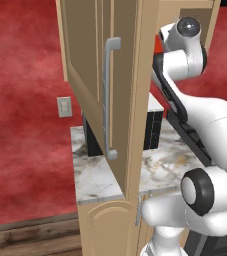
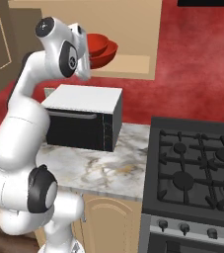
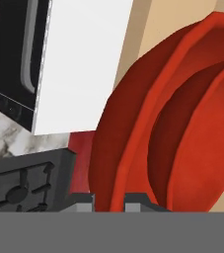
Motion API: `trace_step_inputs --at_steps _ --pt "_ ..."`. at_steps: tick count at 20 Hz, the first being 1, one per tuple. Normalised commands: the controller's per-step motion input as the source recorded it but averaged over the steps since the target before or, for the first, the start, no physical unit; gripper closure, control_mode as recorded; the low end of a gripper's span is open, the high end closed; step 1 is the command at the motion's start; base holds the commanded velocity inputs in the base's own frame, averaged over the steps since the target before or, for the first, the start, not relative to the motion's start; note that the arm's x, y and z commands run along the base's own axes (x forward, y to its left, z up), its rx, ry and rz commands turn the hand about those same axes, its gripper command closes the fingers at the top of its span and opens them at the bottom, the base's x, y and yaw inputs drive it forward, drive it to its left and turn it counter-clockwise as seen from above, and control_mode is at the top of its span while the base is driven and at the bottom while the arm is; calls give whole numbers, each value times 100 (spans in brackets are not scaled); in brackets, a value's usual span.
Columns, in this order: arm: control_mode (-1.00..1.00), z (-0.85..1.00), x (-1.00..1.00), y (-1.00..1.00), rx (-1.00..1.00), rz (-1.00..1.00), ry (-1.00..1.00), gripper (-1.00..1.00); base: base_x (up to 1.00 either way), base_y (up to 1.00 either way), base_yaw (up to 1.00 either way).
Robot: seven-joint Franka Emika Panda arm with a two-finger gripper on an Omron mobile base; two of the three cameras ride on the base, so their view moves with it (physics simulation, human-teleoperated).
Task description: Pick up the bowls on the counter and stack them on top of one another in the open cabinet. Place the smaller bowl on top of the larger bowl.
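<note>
Nearest the hand camera, the gripper (image 3: 109, 200) is pinched shut on the rim of the larger bowl (image 2: 95, 43), which is held with the smaller bowl nested in it in the air in front of the open cabinet (image 2: 128, 66). Stacking looks all but finished, so the next move calls for carrying the stacked bowls into the cabinet and setting them down (without dragging the stack). Both bowls are plain glossy red.

A white-topped black microwave (image 2: 84, 121) stands before me against the red wall (image 2: 197, 64). To its right lies a black stovetop (image 2: 197, 168); a wall outlet (image 1: 64, 106) sits left.
</note>
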Motion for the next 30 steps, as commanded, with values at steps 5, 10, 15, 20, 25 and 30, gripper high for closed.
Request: trace_step_inputs --at_steps 5,10,15,20,25,30 --pt "-100 -2 36 0 0 0 0 100 0 0 0" --pt "-100 -3 37 0 0 0 0 100 0 0 0" --pt "-100 -4 36 0 0 0 0 100 0 0 0" --pt "-100 -3 38 0 0 0 0 100 0 0 0" --pt "-100 0 38 0 0 0 0 100 0 0 0" --pt "-100 0 38 0 0 0 0 100 0 0 0"
